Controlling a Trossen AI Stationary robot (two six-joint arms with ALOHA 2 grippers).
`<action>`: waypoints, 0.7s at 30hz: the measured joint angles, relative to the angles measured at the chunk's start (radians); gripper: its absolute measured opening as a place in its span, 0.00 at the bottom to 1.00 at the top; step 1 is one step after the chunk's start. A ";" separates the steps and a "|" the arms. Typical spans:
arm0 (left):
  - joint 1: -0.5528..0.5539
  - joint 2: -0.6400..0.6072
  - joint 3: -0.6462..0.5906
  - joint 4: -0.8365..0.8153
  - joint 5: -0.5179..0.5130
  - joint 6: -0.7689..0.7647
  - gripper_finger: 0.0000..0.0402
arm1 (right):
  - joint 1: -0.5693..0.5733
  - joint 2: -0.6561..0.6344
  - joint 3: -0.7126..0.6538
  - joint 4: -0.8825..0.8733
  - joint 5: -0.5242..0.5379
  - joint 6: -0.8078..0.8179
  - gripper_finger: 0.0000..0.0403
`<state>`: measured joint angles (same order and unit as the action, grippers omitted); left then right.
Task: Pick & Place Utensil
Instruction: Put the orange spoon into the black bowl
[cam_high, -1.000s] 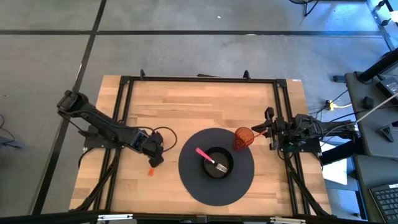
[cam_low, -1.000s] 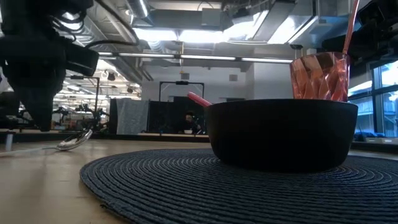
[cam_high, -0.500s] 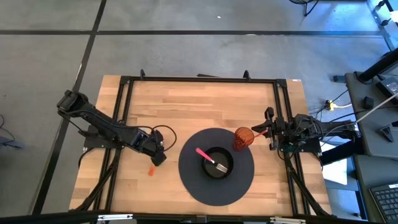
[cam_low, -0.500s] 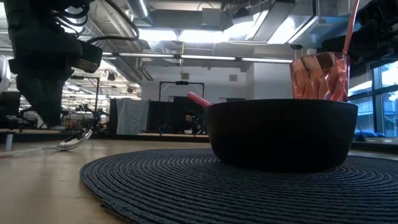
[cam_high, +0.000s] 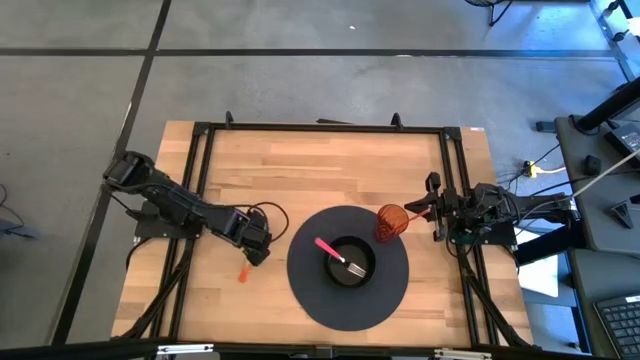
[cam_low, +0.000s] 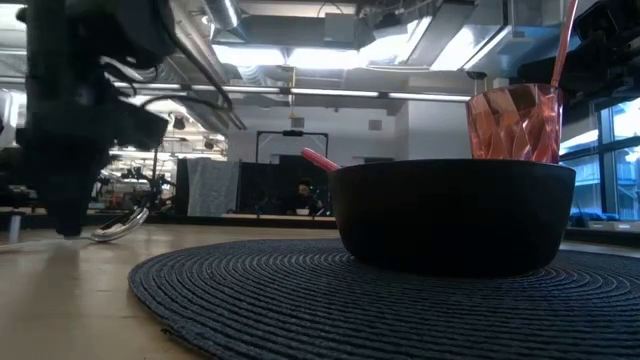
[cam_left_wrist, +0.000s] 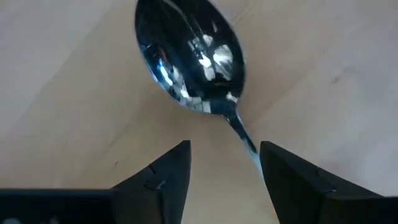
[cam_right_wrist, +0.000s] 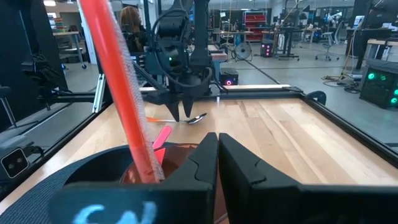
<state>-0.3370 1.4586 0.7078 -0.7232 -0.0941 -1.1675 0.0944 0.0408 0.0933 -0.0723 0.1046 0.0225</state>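
Left gripper (cam_left_wrist: 221, 171) low over the wooden table (cam_high: 330, 170), fingers parted, nothing between them. Spoon (cam_left_wrist: 189, 59) lies flat on the wood: polished metal bowl just ahead of the fingertips, thin neck running back toward the gap, close by one finger (cam_left_wrist: 289, 177). An orange handle end (cam_high: 241, 274) shows past the gripper in the high view.

Judgement: light and rigid. The bowl is rounded and slick and would slide out of a pinch. Better hold is the narrow neck or handle, fingers straddling it crosswise, pressed close to the wood since it sits so low.

Right gripper (cam_right_wrist: 217, 152) parked at the table's edge, fingers closed, empty.
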 joint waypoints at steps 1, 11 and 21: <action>0.004 0.017 0.000 0.011 0.001 0.018 0.46 | 0.000 0.000 0.000 -0.001 0.000 0.000 0.04; 0.019 0.094 0.008 0.024 0.012 0.063 0.45 | 0.000 0.000 0.000 -0.001 0.000 0.000 0.04; 0.018 0.097 0.008 0.030 0.014 0.149 0.16 | 0.000 0.000 0.000 -0.001 0.000 0.000 0.04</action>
<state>-0.3187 1.5558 0.7155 -0.6933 -0.0803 -1.0186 0.0945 0.0407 0.0933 -0.0731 0.1047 0.0223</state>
